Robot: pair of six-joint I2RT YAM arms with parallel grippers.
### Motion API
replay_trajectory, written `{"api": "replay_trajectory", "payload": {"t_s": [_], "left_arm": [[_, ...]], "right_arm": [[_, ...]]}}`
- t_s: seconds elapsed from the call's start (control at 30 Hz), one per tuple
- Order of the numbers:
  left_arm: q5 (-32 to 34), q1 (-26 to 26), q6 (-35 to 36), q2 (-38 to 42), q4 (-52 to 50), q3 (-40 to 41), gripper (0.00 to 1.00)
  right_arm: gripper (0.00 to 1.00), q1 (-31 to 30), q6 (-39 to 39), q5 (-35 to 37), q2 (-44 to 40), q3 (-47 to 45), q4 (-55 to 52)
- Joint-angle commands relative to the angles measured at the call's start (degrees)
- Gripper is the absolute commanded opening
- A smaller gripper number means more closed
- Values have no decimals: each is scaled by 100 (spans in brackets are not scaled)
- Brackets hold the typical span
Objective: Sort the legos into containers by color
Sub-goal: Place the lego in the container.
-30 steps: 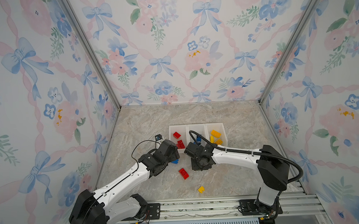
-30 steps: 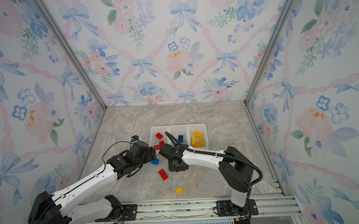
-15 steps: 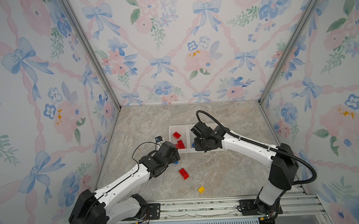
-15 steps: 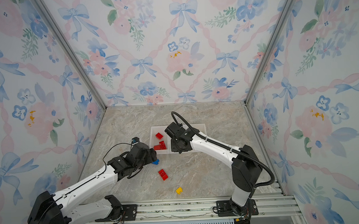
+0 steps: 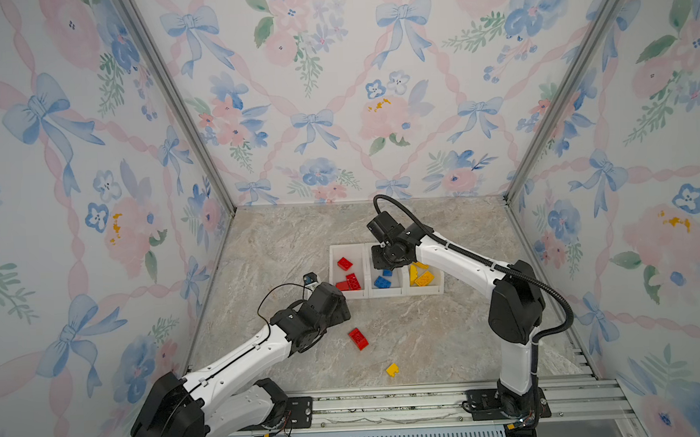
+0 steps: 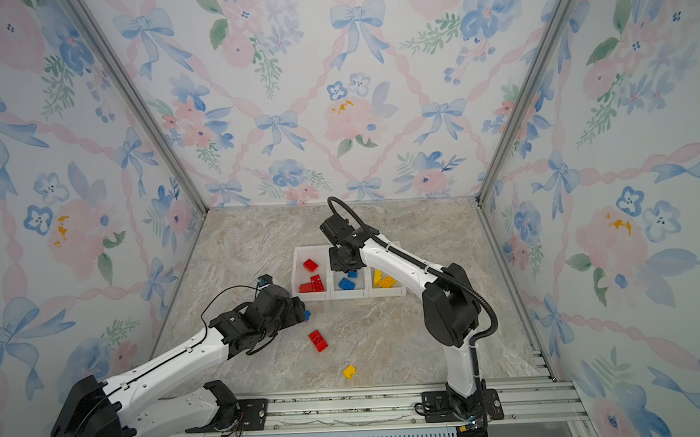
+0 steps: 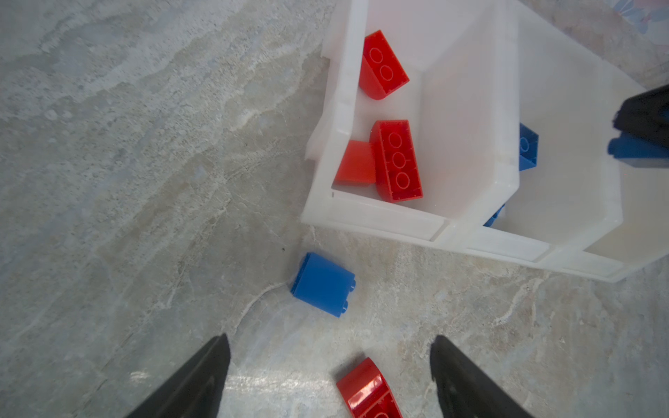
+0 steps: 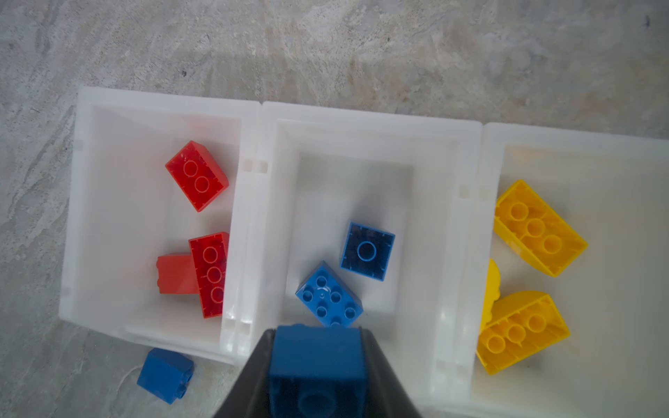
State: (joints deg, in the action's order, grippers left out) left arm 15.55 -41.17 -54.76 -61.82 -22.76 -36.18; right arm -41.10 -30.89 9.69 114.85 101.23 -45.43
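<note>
The blue brick [image 8: 316, 365] I was carrying had come up off the table [image 5: 292, 238] within the last second and hung above the near edge of the middle bin [image 8: 362, 115], pinched between the fingers of my right hand [image 8: 316, 333]. A second earlier that hand was low over the table, just in front of the bins; it had swung up and away to the far side. Below the brick lay two blue bricks [image 8: 329, 296] already in that bin, with reds in the left bin [image 8: 83, 181] and yellows in the right bin [image 8: 579, 141], so I judged that the colour matched and only the release was left. My left hand [image 7: 330, 337] had barely shifted. It hovered low with its fingers spread wide and nothing between them, facing the loose blue brick [image 7: 322, 284] that lay on its side on the table, just off the near left corner of the bins. Further out, nearer the rail, a red brick [image 5: 358, 339] and a yellow brick [image 5: 392, 370] were still unsorted, so by my reckoning three pieces remained after this one.
</note>
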Motion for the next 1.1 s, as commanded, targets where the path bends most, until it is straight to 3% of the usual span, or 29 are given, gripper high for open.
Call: {"api": "replay_trajectory", "payload": {"t_s": [0.0,0.23,0.37,0.57,0.83,1.07], "left_arm": [[-32,-45,-105,-18,4,82,89],[-38,-62,-121,-57,17,78,89],[-22,-58,-122,-84,13,105,89],[-48,-62,-88,-203,86,95,89],[-60,-69,90,-431,101,-24,87],[-36,-68,544,-679,86,-158,82]], "right_arm": [[29,114,189,-49,434,443,-137],[30,189,252,-177,1012,998,-243],[44,224,245,-231,1075,1033,-238],[53,239,234,-240,986,995,-238],[55,221,160,-284,613,670,-195],[61,165,15,-345,-217,-143,-100]]}}
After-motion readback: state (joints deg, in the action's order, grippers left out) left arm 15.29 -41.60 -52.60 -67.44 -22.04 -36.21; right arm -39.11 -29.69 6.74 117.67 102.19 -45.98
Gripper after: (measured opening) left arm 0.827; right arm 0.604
